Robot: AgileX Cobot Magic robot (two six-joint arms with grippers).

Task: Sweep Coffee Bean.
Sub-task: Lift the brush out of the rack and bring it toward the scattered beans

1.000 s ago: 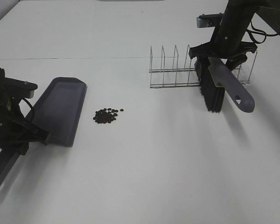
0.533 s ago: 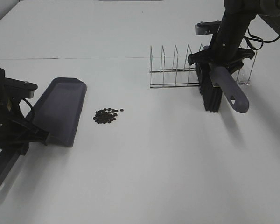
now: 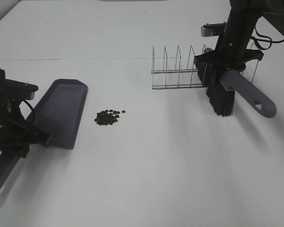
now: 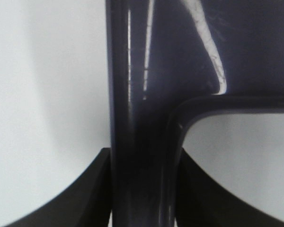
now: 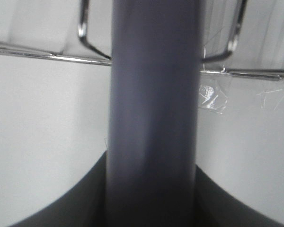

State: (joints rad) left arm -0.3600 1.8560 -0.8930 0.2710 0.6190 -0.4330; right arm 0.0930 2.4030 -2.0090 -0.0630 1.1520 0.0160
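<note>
A small pile of dark coffee beans (image 3: 108,117) lies on the white table left of centre. Just left of it rests the grey-purple dustpan (image 3: 61,111), its open edge toward the beans. My left gripper (image 3: 19,139) is shut on the dustpan handle (image 4: 142,156). At the right, my right gripper (image 3: 227,64) is shut on the handle (image 5: 154,109) of the grey-purple brush (image 3: 248,94). The brush's black bristles (image 3: 221,101) touch the table in front of the wire rack, and the handle slants out to the right.
A wire rack (image 3: 180,68) with upright dividers stands at the back right, just behind the brush. A strip of clear tape (image 5: 210,97) holds its base to the table. White tabletop (image 3: 170,165) stretches between the beans and the brush.
The right gripper has closed on the brush handle. The brush has swung, so its handle now points further right and lower. The left arm and dustpan have not moved.
</note>
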